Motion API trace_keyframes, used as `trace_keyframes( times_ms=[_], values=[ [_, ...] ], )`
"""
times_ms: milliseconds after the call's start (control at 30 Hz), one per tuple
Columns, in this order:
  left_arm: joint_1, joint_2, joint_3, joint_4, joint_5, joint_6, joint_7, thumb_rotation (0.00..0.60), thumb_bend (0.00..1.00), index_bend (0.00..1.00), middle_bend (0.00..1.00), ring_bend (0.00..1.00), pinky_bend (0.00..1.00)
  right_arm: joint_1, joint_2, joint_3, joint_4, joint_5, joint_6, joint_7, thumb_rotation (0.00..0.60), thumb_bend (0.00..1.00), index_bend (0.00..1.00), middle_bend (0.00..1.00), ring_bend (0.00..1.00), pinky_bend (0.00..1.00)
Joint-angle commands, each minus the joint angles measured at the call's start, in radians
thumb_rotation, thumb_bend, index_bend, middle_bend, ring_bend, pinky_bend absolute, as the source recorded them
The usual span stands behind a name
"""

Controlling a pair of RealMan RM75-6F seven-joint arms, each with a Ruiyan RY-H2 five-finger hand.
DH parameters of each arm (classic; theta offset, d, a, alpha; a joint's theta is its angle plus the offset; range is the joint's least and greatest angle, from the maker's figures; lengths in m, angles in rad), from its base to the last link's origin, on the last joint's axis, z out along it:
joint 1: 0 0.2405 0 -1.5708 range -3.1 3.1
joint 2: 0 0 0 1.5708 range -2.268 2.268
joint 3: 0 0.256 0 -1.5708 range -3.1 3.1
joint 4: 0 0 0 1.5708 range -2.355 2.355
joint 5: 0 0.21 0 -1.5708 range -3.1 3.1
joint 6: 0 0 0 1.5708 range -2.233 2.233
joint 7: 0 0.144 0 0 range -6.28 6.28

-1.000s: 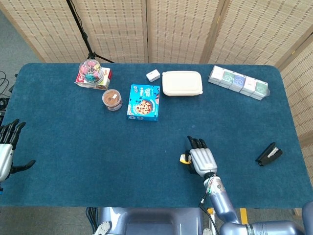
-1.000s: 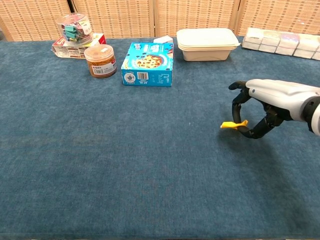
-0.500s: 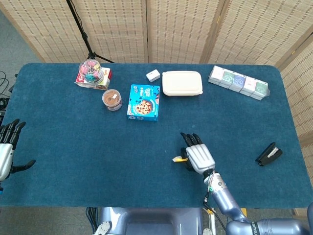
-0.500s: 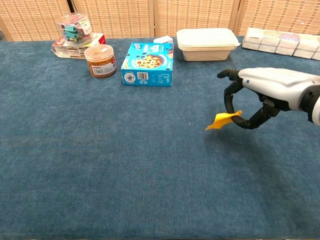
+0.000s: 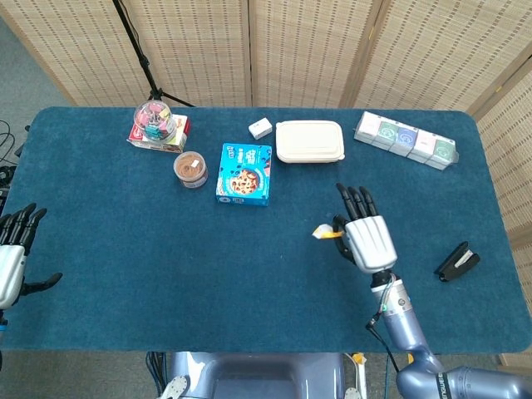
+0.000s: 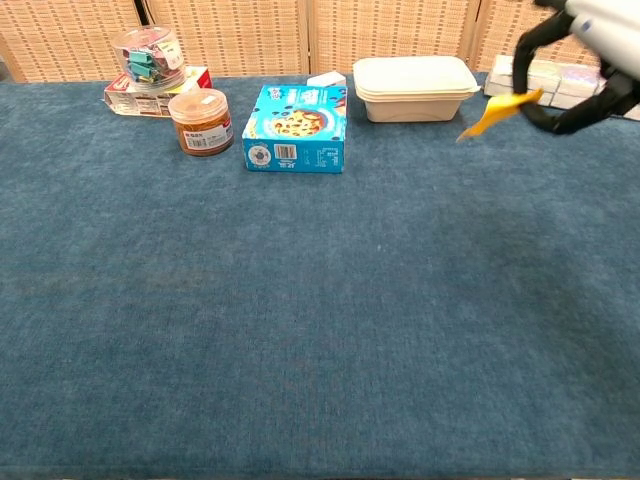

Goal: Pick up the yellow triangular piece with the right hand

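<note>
Yellow against the blue cloth, the triangular piece [image 6: 494, 113] hangs well above the table, pinched at one edge by our right hand [image 5: 368, 238] so its flat face stays free. Our left hand [image 5: 12, 259] rests empty, fingers spread, at the table's edge.

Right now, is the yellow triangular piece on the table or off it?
Off it. The right hand pinches the yellow triangular piece in the air, well above the table in the chest view.
</note>
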Motion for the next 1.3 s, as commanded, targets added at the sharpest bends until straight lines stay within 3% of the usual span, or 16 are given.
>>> trace_keyframes(
  times_ms=[33,100,167,233,267,400,633,900,1167,1300],
  values=[
    [-0.001,-0.003,0.002,0.000,0.001,-0.001,0.006,0.600,0.00,0.00,0.00,0.00,0.00,-0.023,0.016,0.032,0.046,-0.023,0.031,0.031,0.600,0.58,0.58,0.00,0.00,0.00],
    [-0.002,-0.004,0.004,0.001,0.002,-0.004,0.010,0.600,0.00,0.00,0.00,0.00,0.00,-0.031,0.026,0.042,0.069,-0.019,0.031,0.055,0.600,0.56,0.49,0.00,0.00,0.00],
    [-0.003,-0.004,0.005,0.002,0.001,-0.009,0.012,0.600,0.00,0.00,0.00,0.00,0.00,-0.043,0.044,0.055,0.083,0.006,0.018,0.084,0.600,0.45,0.37,0.00,0.00,0.00],
    [-0.004,-0.003,0.005,0.003,0.001,-0.010,0.009,0.600,0.00,0.00,0.00,0.00,0.00,-0.055,0.067,0.068,0.085,0.033,0.003,0.101,0.600,0.20,0.20,0.00,0.00,0.00],
    [-0.004,-0.003,0.005,0.003,0.002,-0.010,0.007,0.600,0.00,0.00,0.00,0.00,0.00,-0.060,0.078,0.072,0.083,0.042,-0.003,0.110,0.600,0.14,0.16,0.00,0.00,0.00],
    [0.001,0.002,0.007,0.006,0.009,-0.004,-0.007,0.600,0.00,0.00,0.00,0.00,0.00,-0.085,0.126,0.086,0.067,0.072,-0.016,0.139,0.600,0.00,0.03,0.00,0.00,0.00],
    [0.014,0.003,0.019,0.014,0.031,0.011,-0.021,0.600,0.00,0.00,0.00,0.00,0.00,-0.160,0.232,0.065,0.000,0.069,-0.001,0.184,0.600,0.00,0.00,0.00,0.00,0.00],
    [0.038,-0.012,0.036,0.030,0.055,0.042,-0.013,0.600,0.00,0.00,0.00,0.00,0.00,-0.300,0.319,-0.052,-0.013,-0.061,0.075,0.309,0.600,0.00,0.00,0.00,0.00,0.00],
    [0.052,-0.028,0.047,0.038,0.069,0.060,0.007,0.600,0.00,0.00,0.00,0.00,0.00,-0.396,0.292,-0.122,0.033,-0.150,0.142,0.362,0.600,0.00,0.00,0.00,0.00,0.00],
    [0.057,-0.032,0.048,0.042,0.080,0.070,0.005,0.600,0.00,0.00,0.00,0.00,0.00,-0.413,0.269,-0.116,0.061,-0.169,0.164,0.353,0.600,0.00,0.00,0.00,0.00,0.00]
  ],
)
